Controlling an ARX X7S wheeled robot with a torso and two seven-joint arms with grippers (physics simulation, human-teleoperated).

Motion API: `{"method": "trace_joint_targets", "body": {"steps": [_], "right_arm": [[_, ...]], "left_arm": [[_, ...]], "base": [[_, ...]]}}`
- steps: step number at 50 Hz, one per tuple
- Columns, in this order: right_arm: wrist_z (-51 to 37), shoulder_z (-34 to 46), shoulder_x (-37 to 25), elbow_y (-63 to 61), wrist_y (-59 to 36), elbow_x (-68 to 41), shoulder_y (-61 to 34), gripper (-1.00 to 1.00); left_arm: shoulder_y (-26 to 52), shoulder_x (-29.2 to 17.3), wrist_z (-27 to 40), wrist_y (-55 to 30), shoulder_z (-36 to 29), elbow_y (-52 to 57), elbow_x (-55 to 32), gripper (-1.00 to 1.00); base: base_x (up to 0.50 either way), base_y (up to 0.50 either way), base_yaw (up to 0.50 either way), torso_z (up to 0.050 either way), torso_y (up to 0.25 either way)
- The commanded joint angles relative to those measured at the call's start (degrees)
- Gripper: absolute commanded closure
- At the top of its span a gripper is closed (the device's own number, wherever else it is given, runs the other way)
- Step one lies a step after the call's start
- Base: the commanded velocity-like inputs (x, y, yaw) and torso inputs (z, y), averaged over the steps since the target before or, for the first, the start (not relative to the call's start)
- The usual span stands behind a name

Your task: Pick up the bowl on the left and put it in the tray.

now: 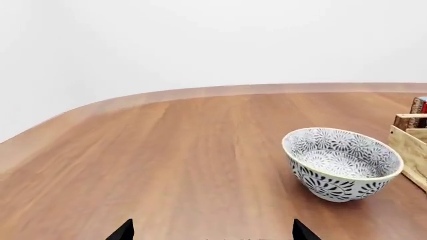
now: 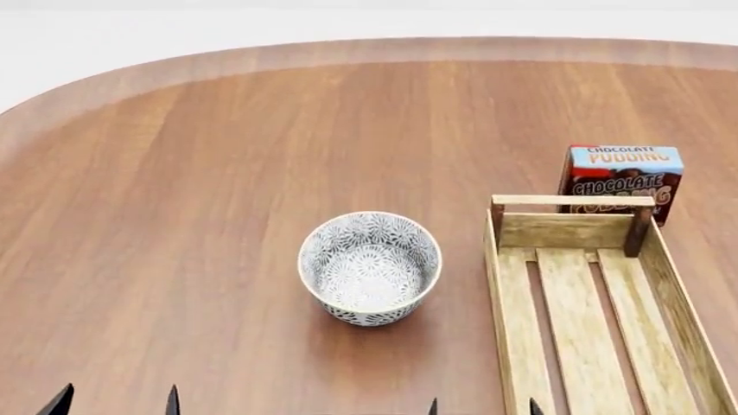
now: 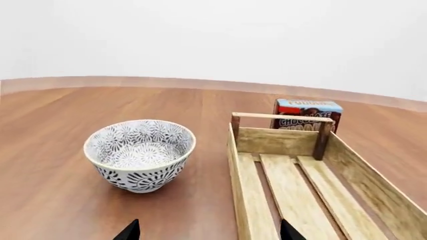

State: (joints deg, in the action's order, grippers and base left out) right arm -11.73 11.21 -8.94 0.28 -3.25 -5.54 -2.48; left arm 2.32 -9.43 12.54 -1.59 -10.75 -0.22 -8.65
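The bowl (image 2: pixel 369 267) is small, round and white with a grey-blue floral pattern; it stands upright on the wooden table, also seen in the left wrist view (image 1: pixel 342 162) and the right wrist view (image 3: pixel 139 154). Just right of it lies the tray (image 2: pixel 504 285), a long light-wood slatted crate (image 3: pixel 248 190), whose corner shows in the left wrist view (image 1: pixel 410 145). My left gripper (image 2: pixel 116 403) (image 1: pixel 212 232) is open at the near left edge, well short of the bowl. The right gripper (image 2: pixel 482 406) (image 3: pixel 209 231) is open too, near the tray's near left side. Both hold nothing.
A chocolate pudding box (image 2: pixel 621 176) stands just behind the tray's far end (image 3: pixel 307 114). The brown wooden table (image 2: pixel 207 156) has a rounded far edge, with a white wall beyond it.
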Motion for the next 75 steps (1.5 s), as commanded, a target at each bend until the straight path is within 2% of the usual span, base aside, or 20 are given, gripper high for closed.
{"method": "trace_joint_targets", "body": {"steps": [1, 3, 6, 7, 10, 11, 18, 22, 33, 58, 60, 65, 75], "right_arm": [[-0.73, -0.87, -1.05, -3.48, -17.03, -2.45, -3.87, -1.00], [-1.78, -1.56, -1.39, -6.69, -19.93, -2.62, -4.46, -1.00], [-2.68, -2.26, -3.01, -17.41, -29.57, -3.55, -6.01, -1.00], [-2.97, -1.87, -4.00, -22.43, -33.61, -3.38, -7.09, -1.00], [-3.51, -0.36, -5.41, -27.29, -38.69, -2.38, -8.83, -1.00], [-3.88, 0.17, -6.06, -31.24, -43.24, -2.08, -10.57, -1.00], [-3.11, -4.83, -5.50, -44.49, -62.45, -7.60, -19.78, -1.00], [-3.14, -6.06, -5.34, -47.37, -67.98, -8.79, -23.83, -1.00], [-3.13, -7.77, -4.66, -45.37, -69.28, -9.48, -25.88, -1.00], [-2.19, -6.68, -5.73, -41.99, -62.76, -9.61, -24.17, -1.00], [-2.34, -6.38, -5.93, -42.46, -62.99, -9.55, -24.23, -1.00], [-2.38, -6.00, -6.78, -43.43, -60.94, -9.12, -22.49, -1.00], [-2.55, -6.01, -6.94, -43.33, -60.70, -9.29, -22.40, -1.00]], "left_arm": [[1.93, -1.52, 1.51, -9.67, 1.89, 6.56, -3.63, -1.00], [2.64, -2.43, 1.67, -13.83, 2.07, 10.61, -4.79, -1.00], [4.40, -4.78, 2.00, -21.79, 2.65, 21.34, -7.51, -1.00], [5.91, -5.65, 2.43, -28.19, 3.53, 26.22, -10.62, -1.00], [7.57, -6.85, 2.44, -33.50, 4.30, 31.51, -13.78, -1.00], [8.89, -8.48, 1.98, -36.94, 3.66, 35.87, -15.11, -1.00], [15.99, -9.93, 4.28, -51.19, 8.45, 44.02, -24.57, -1.00], [17.68, -9.33, 2.84, -51.04, 12.20, 44.79, -28.84, -1.00], [19.10, -9.16, 4.15, -54.30, 12.88, 43.71, -31.21, -1.00], [17.36, -9.32, 3.98, -51.83, 12.50, 40.84, -30.32, -1.00], [17.20, -10.11, 4.42, -52.11, 10.81, 41.25, -28.85, -1.00], [15.49, -9.51, 3.23, -48.44, 12.21, 41.75, -28.99, -1.00], [15.27, -9.81, 3.25, -47.75, 12.00, 41.70, -28.78, -1.00]], "base": [[0.00, 0.00, 0.00, 0.000, 0.000], [0.00, 0.00, 0.00, 0.000, 0.000], [0.00, 0.00, 0.00, 0.000, 0.000], [0.00, 0.00, 0.00, 0.000, 0.000], [0.00, 0.00, 0.00, 0.000, 0.000], [0.00, 0.00, 0.00, 0.000, 0.000], [0.00, 0.00, 0.00, 0.000, 0.000], [0.00, 0.00, 0.00, 0.020, 0.000], [0.00, 0.00, 0.00, 0.050, 0.000], [0.00, 0.00, 0.00, 0.050, 0.000], [0.00, 0.00, 0.00, 0.050, 0.000], [0.00, 0.00, 0.00, 0.001, -0.050], [0.00, 0.00, 0.00, 0.008, -0.250]]}}
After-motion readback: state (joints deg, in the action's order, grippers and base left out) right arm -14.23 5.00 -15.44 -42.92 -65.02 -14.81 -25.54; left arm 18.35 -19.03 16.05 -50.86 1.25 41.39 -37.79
